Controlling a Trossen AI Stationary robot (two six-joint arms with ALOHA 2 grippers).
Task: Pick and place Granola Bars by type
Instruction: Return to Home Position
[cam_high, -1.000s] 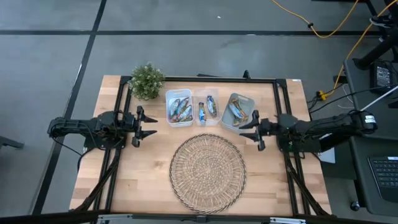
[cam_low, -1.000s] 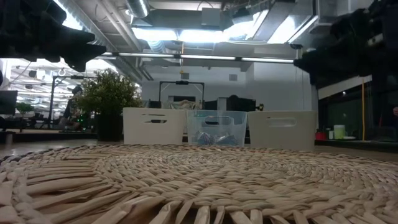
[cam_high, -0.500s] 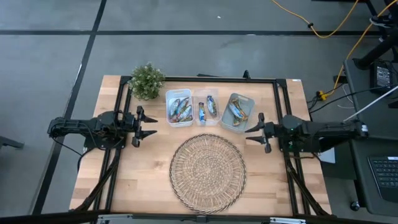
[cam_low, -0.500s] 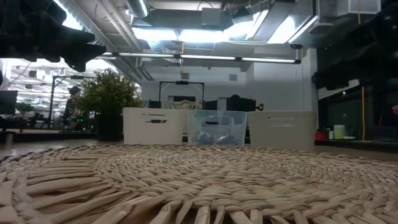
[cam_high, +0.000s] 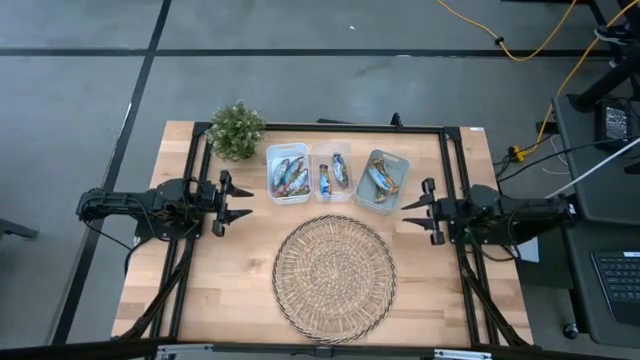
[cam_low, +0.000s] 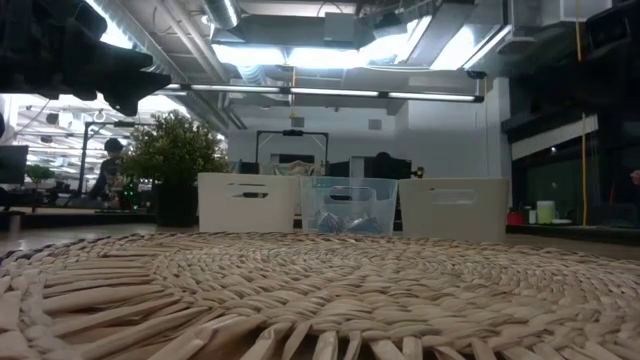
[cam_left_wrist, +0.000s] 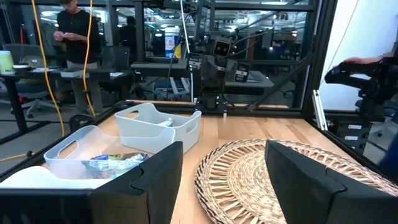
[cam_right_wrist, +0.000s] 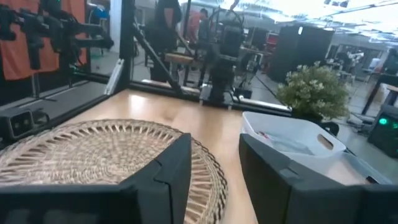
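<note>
The granola bars lie sorted in three plastic bins at the table's far middle. Blue ones (cam_high: 288, 179) fill the left bin (cam_high: 271, 160), a few (cam_high: 336, 171) are in the clear middle bin, and orange-brown and blue ones (cam_high: 381, 177) are in the right bin (cam_high: 401, 163). My left gripper (cam_high: 245, 202) is open and hovers left of the bins. My right gripper (cam_high: 408, 214) is open too, just near-right of the right bin. The left wrist view shows bars (cam_left_wrist: 115, 163) in the closest bin. Neither gripper holds anything.
A round wicker tray (cam_high: 335, 277) lies on the table's near middle, between the two arms. A small potted plant (cam_high: 237, 130) stands at the far left, beside the left bin. A black frame (cam_high: 450, 160) runs along the table's edges. People stand in the room beyond.
My right gripper has drawn back from the right bin toward the table's right edge and slightly toward the near edge, staying open. The bins and the bars have not moved.
</note>
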